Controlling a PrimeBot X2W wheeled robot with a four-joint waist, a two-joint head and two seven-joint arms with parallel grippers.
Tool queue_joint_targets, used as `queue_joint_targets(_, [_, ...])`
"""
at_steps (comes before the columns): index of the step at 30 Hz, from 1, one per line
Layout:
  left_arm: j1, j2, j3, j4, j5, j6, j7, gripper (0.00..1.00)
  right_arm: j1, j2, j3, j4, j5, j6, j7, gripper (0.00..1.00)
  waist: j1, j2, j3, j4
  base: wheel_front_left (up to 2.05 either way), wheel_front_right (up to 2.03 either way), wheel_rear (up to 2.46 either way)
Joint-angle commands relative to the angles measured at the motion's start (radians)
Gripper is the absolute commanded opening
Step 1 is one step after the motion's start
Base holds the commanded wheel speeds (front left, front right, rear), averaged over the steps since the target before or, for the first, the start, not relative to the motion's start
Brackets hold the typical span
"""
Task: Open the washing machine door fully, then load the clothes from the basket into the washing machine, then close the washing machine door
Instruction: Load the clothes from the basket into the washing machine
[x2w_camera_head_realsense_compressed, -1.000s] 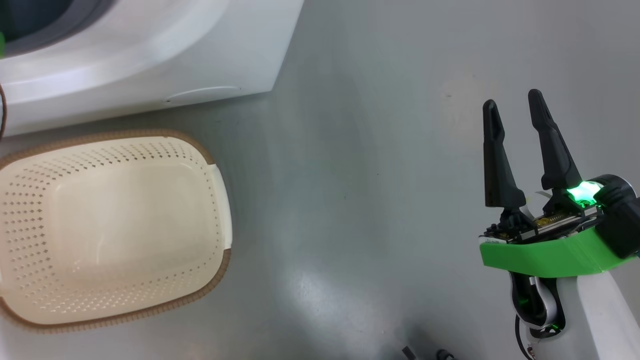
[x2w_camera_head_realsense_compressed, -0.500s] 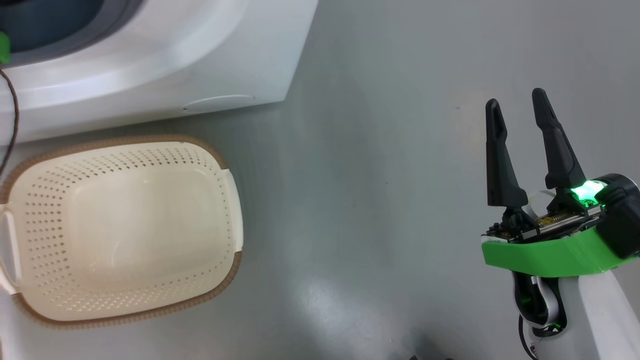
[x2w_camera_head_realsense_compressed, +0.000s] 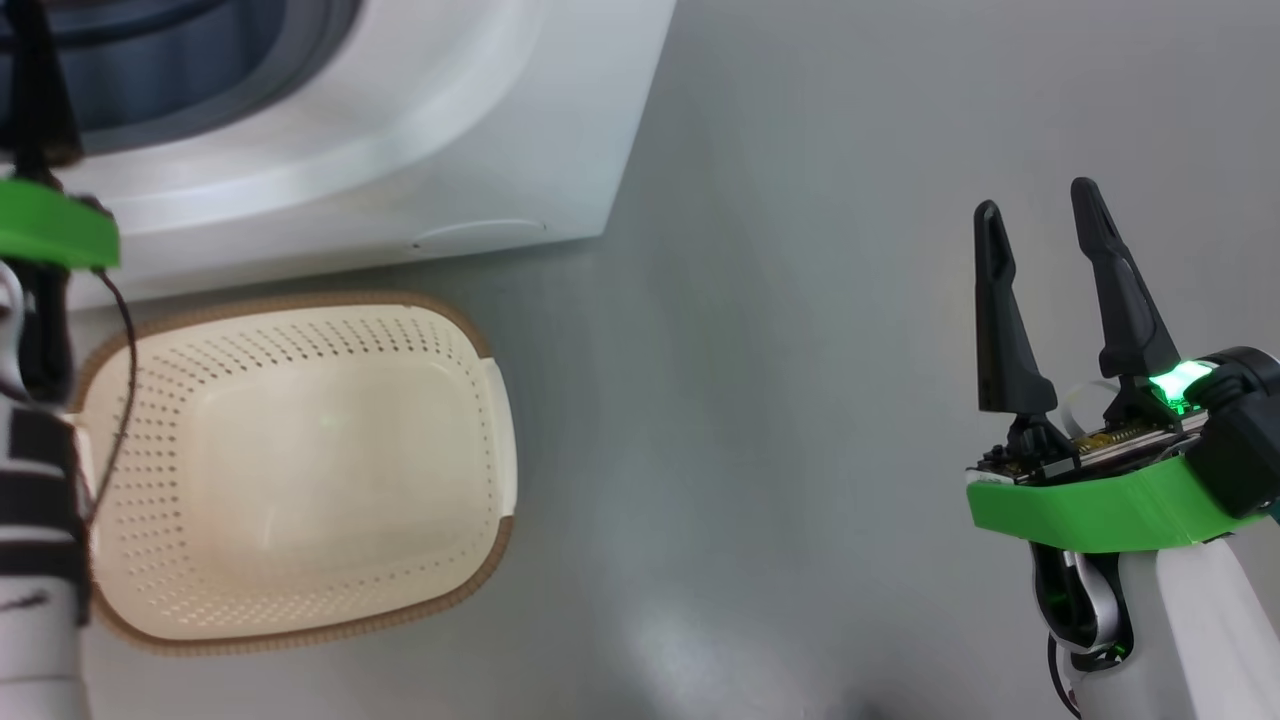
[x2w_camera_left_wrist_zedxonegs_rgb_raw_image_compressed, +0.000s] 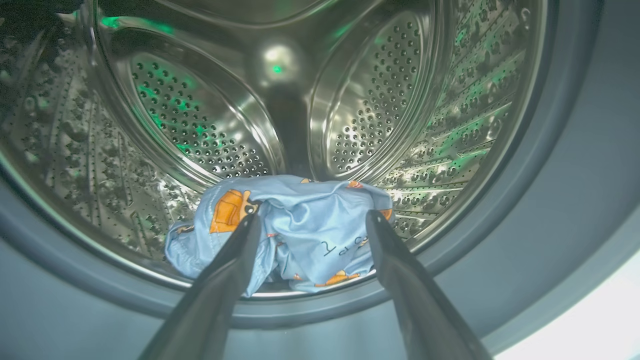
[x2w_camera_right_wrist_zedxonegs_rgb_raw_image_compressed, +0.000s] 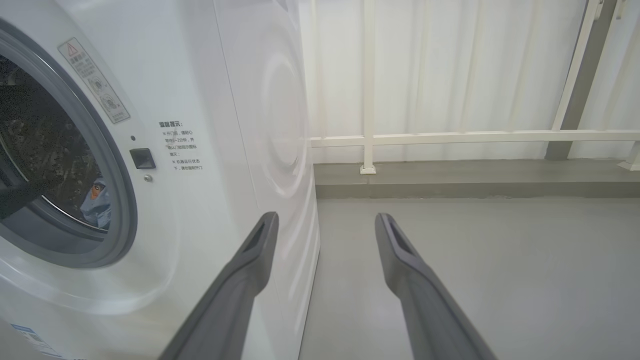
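Note:
The washing machine (x2w_camera_head_realsense_compressed: 450, 120) fills the head view's upper left, and its steel drum (x2w_camera_left_wrist_zedxonegs_rgb_raw_image_compressed: 200, 125) stands uncovered. The light blue clothes (x2w_camera_left_wrist_zedxonegs_rgb_raw_image_compressed: 300, 235) with orange-brown figures lie bunched at the drum's front lip. My left gripper (x2w_camera_left_wrist_zedxonegs_rgb_raw_image_compressed: 312, 218) is open just before them at the grey-blue gasket (x2w_camera_left_wrist_zedxonegs_rgb_raw_image_compressed: 550, 200), holding nothing. The cream basket (x2w_camera_head_realsense_compressed: 300, 300) sits empty on the floor in front of the machine. My right gripper (x2w_camera_head_realsense_compressed: 1040, 210) hangs open and empty over bare floor, far right of the basket. A bit of the clothes (x2w_camera_right_wrist_zedxonegs_rgb_raw_image_compressed: 97, 200) shows through the opening. The washing machine door is out of view.
My left arm (x2w_camera_head_realsense_compressed: 40, 400) crosses the basket's left end toward the machine's opening. Grey floor (x2w_camera_head_realsense_compressed: 760, 400) stretches between basket and right gripper. A white railing (x2w_camera_right_wrist_zedxonegs_rgb_raw_image_compressed: 450, 137) and pale curtain stand past the machine's right side, behind a low step.
The head camera has swung, so basket and machine sit further right and my left arm has come in at the left edge. The right gripper stays open in place.

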Motion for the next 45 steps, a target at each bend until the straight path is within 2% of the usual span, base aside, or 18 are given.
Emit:
queue_joint_targets(1, [0.021, 0.041, 0.027, -0.033, 0.009, 0.002, -0.006, 1.00, 0.010, -0.006, 0.021, -0.021, -0.008, 0.007, -0.005, 1.00, 0.0001, 0.0000, -0.021, 0.011, 0.00, 0.00, 0.00])
queue_joint_targets(11, [0.206, -0.039, 0.100, -0.141, 0.058, 0.001, -0.006, 1.00, 0.050, -0.029, 0.021, 0.013, -0.010, 0.007, -0.005, 1.00, 0.0001, 0.0000, -0.119, 0.044, 0.00, 0.00, 0.00])
queue_joint_targets(26, [0.481, -0.119, 0.112, -0.282, 0.077, 0.000, -0.006, 1.00, 0.145, -0.059, -0.001, 0.031, -0.004, 0.007, -0.005, 1.00, 0.0001, 0.0000, -0.243, 0.095, 0.00, 0.00, 0.00])
queue_joint_targets(45, [0.680, -0.175, 0.105, -0.404, 0.075, 0.000, -0.006, 1.00, 0.223, -0.063, -0.030, 0.032, -0.009, 0.007, -0.005, 1.00, 0.0001, 0.0000, -0.324, 0.139, 0.00, 0.00, 0.00])
